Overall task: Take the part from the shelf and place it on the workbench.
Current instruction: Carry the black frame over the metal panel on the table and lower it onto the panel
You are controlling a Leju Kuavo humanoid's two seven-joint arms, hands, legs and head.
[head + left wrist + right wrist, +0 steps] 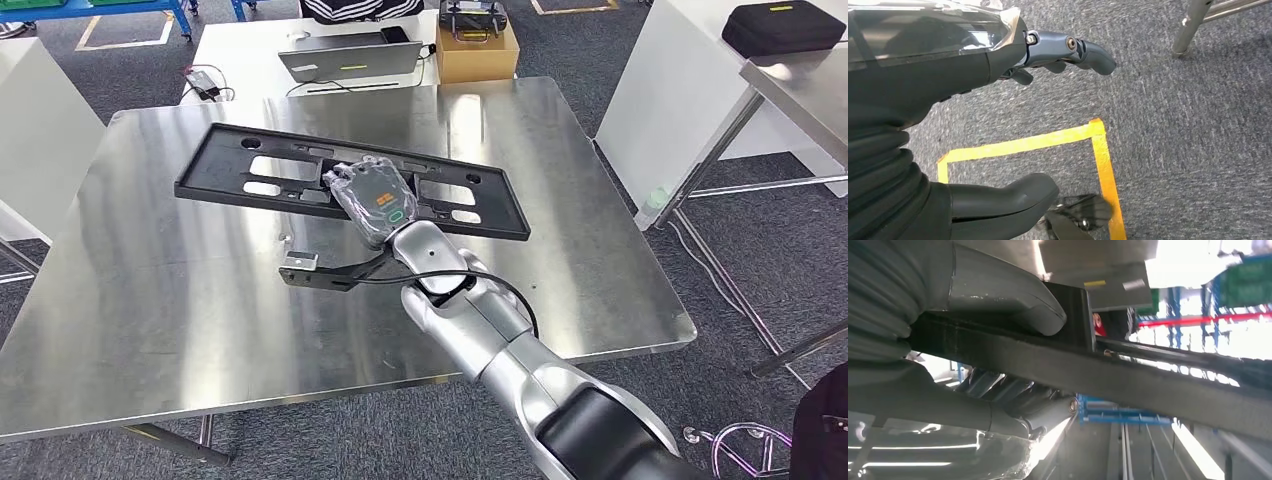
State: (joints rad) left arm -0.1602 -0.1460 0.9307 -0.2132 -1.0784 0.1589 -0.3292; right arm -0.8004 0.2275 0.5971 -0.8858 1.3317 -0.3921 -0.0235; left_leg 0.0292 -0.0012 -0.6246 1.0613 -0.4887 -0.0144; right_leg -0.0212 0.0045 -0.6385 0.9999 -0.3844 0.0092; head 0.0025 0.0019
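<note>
The part [250,165] is a long flat black plastic frame with several cut-outs. It stretches across the far middle of the steel workbench [150,300], held up in the air, well clear of the top. My right hand [372,195] reaches over the bench and grips the part's near edge at its middle. In the right wrist view the thumb [1013,300] is on one face of the black part [1128,375] and the fingers [1013,390] are on the other. My left hand [963,65] hangs above the carpet, its fingers apart and holding nothing.
Behind the workbench stands a white table with a laptop [345,60] and a cardboard box [477,50]. At the right is another steel table [800,90] with a black case [783,25] behind it. Yellow floor tape [1103,160] and a table leg [1193,25] lie below my left hand.
</note>
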